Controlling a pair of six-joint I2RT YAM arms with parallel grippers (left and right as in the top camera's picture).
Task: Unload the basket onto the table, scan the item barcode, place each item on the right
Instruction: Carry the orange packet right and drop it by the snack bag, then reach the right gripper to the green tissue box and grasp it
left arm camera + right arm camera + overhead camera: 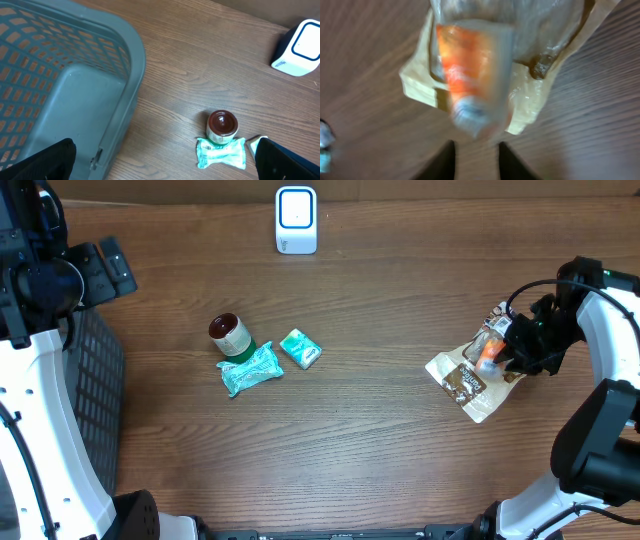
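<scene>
Evidently no scan is under way: the orange packet lies at the counter's right, well apart from the far scanner. The right claw stands slightly parted beside it, holding nothing. The left claw gapes wide, empty.

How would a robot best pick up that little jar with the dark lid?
Probably from straight above, fingers closing on the round lid of the jar: it looks upright, and the teal packet crowds its base on the near side.
</scene>
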